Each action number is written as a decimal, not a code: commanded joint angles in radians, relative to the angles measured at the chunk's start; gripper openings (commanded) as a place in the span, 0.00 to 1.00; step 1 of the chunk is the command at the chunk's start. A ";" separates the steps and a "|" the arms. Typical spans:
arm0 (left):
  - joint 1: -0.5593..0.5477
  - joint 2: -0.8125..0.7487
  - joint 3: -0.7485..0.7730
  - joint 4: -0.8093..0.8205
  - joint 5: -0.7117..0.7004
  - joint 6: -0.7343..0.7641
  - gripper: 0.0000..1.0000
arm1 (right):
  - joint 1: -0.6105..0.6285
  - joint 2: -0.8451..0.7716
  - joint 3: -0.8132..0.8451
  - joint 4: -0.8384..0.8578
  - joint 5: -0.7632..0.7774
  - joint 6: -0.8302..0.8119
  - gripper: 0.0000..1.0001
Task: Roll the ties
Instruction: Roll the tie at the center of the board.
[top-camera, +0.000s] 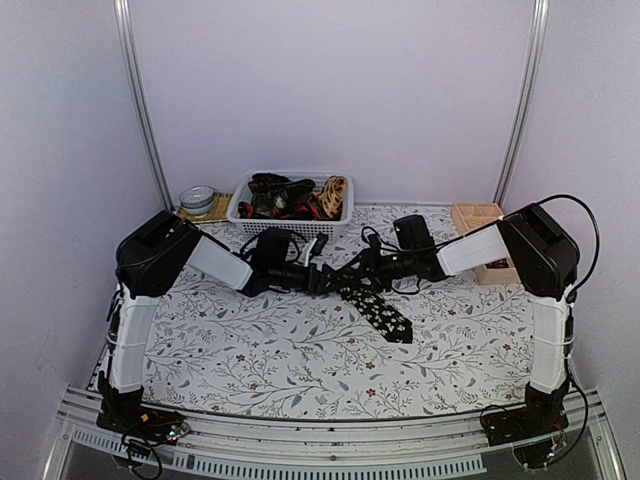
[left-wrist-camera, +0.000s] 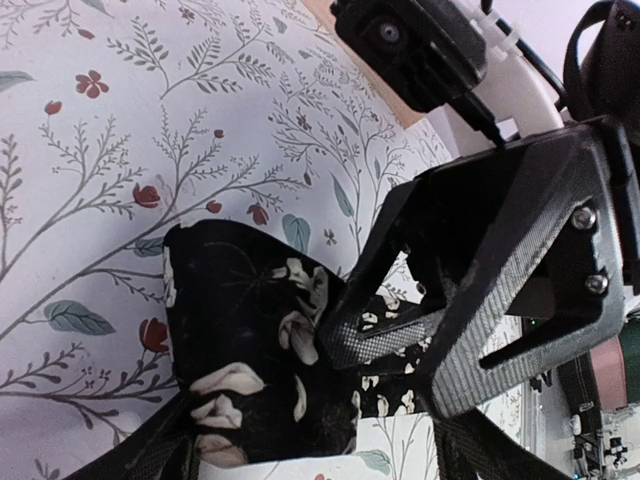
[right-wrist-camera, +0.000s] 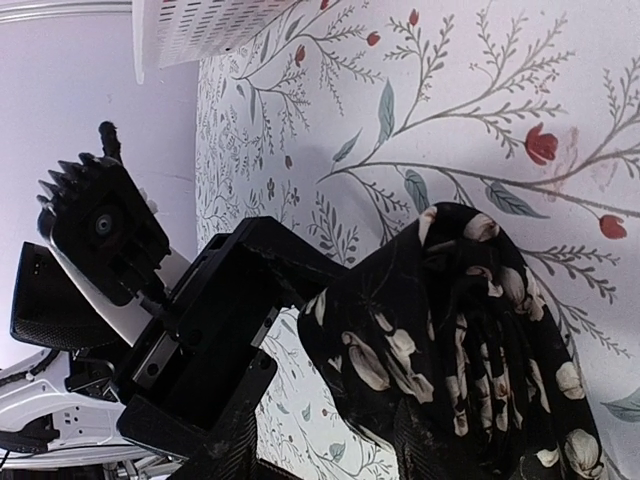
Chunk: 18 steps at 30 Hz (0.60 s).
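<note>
Soft flower-specked tie is lying bunched between parted jaws of left gripper; right gripper is touching it, grasp indiscernible.

Soft matt cloth on the black necktie with pale flower print, slightly creased. Smooth matt printed cover on the white floral table. Hard perforated plastic for the white rectangular basket. Pale bare wood for the small open box. Woven-looking, faintly shiny surface on the right gripper's black triangular finger, with bright metal screws.
</note>
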 joint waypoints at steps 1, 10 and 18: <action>-0.005 -0.015 -0.028 0.017 -0.036 -0.003 0.81 | -0.014 -0.170 0.052 -0.075 -0.009 -0.078 0.48; 0.014 -0.026 -0.078 0.088 -0.070 -0.035 0.94 | -0.040 -0.284 0.122 -0.117 -0.073 -0.140 0.49; 0.036 -0.036 -0.090 0.129 -0.066 -0.077 1.00 | -0.039 -0.280 0.037 -0.221 -0.007 -0.202 0.45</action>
